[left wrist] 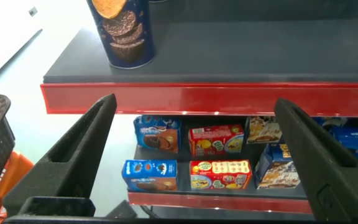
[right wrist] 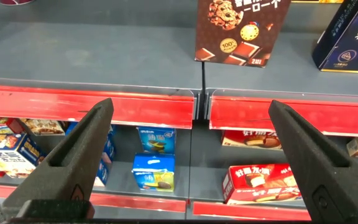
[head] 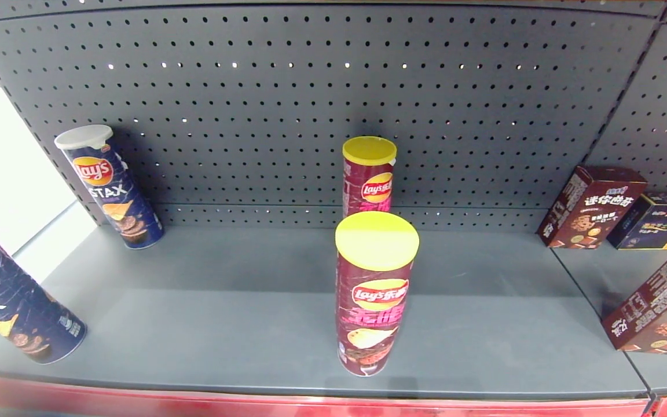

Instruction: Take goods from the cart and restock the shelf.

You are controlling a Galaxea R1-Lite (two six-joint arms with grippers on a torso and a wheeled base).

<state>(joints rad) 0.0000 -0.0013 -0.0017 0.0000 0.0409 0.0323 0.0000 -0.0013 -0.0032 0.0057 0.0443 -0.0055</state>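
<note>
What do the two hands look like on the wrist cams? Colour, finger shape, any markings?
Both look alike. The left hand and the right hand each have two matte black fingers, broad at the base and tapering like wedges to blunt tips. Each finger has a stepped recess in its face, and one finger per hand has a small round hole near its base. The surfaces are plain and unmarked.

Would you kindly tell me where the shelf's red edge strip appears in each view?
Head view: red edge strip along the bottom.
Left wrist view: strip fronting the dark blue cylindrical chip can.
Right wrist view: strip ending near the dark brown cardboard biscuit box.
Shared landmark: grey shelf board.
</note>
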